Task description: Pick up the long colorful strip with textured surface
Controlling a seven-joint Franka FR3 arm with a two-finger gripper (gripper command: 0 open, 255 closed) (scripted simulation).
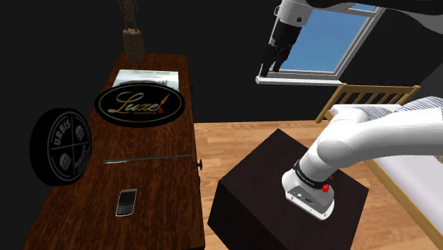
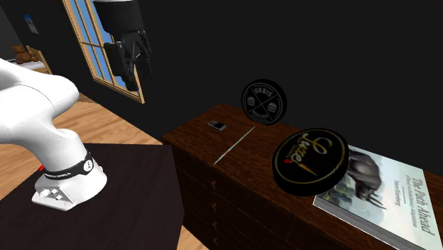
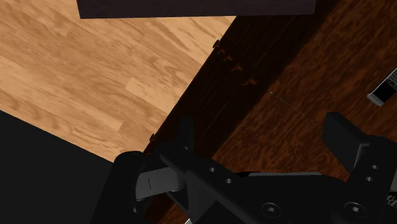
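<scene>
Claw (image 1: 270,69) spread, empty — thin strip (image 1: 149,159) flat on wooden dresser (image 1: 163,202), well apart

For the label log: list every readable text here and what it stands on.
"Luxe!" on the flat black disc.
"URBIS" on the upright black disc; its other words are too small.
"The Path Ahead" on the book; smaller line unreadable.
Keys on the phone: too small.

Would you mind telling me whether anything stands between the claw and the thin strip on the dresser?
Nothing visible does. The claw hangs open, high in the air, and the thin strip lies flat on the dresser top, apart from the phone and the flat black disc.
</scene>
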